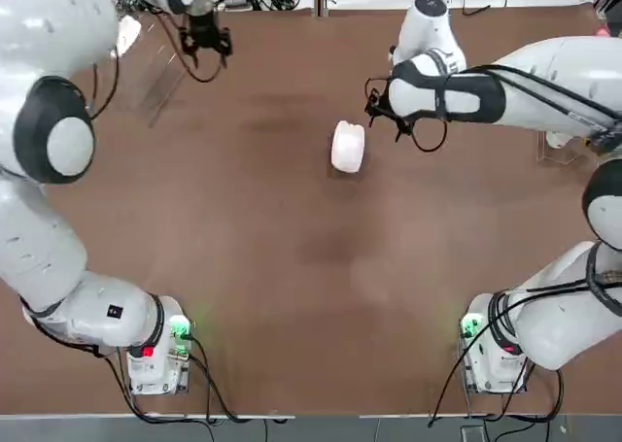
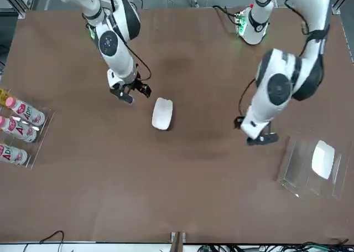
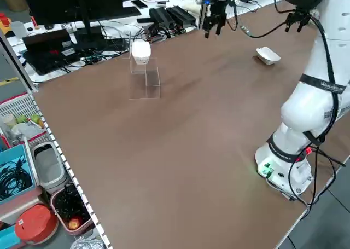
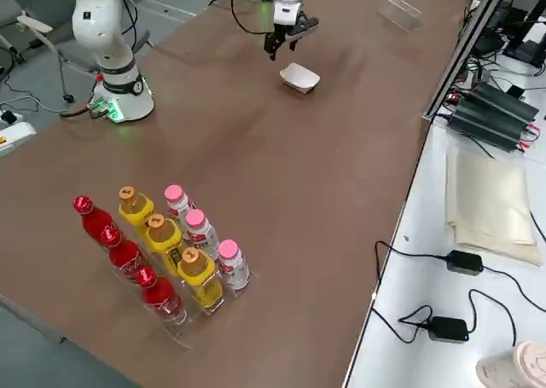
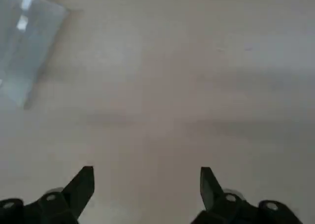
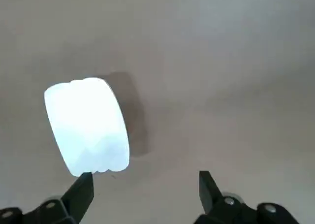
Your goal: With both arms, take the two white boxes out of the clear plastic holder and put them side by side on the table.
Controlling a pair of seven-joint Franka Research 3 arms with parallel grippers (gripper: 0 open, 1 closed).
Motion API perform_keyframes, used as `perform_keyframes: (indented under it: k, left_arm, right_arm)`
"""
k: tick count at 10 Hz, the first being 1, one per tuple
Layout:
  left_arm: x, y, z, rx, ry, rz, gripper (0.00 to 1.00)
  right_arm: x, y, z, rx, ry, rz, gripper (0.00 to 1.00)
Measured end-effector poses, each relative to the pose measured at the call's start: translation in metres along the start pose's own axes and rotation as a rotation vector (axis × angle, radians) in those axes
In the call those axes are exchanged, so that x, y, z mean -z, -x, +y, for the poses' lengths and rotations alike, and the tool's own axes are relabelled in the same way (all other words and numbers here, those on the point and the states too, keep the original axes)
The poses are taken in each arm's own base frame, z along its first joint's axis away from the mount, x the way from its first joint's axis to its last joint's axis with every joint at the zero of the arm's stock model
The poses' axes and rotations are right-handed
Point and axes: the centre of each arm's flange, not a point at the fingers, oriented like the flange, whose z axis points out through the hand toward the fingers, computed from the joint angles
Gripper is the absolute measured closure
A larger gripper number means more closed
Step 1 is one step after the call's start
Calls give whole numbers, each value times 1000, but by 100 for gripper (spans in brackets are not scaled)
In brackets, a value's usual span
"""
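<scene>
One white box [image 1: 347, 147] lies on the table [image 1: 292, 287] near its middle, just beside the right gripper [image 1: 386, 114], whose fingers are spread and empty. The other white box [image 2: 322, 159] sits in the clear plastic holder [image 2: 303, 169]. The left gripper [image 2: 260, 133] hovers near that holder, fingers spread and empty. Bottles [image 4: 162, 256] stand well apart.

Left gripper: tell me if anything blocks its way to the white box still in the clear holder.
Nothing visible does. The left gripper, open, hangs over bare table beside the clear holder, and the white box rests in it uncovered. Only the holder's own clear walls surround it.
</scene>
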Motion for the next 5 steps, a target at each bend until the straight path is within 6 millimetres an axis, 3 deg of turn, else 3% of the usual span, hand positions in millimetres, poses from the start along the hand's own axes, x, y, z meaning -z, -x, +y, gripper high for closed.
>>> perform_keyframes:
  k: [3,5]
  left_arm:
    - [-16,-8,-72,-239,-99,-38,11]
    - [-21,-13,-108,-382,-140,-49,15]
  right_arm:
    - [-46,-7,-3,3,2,22,7]
    - [-68,-6,-8,18,-4,39,10]
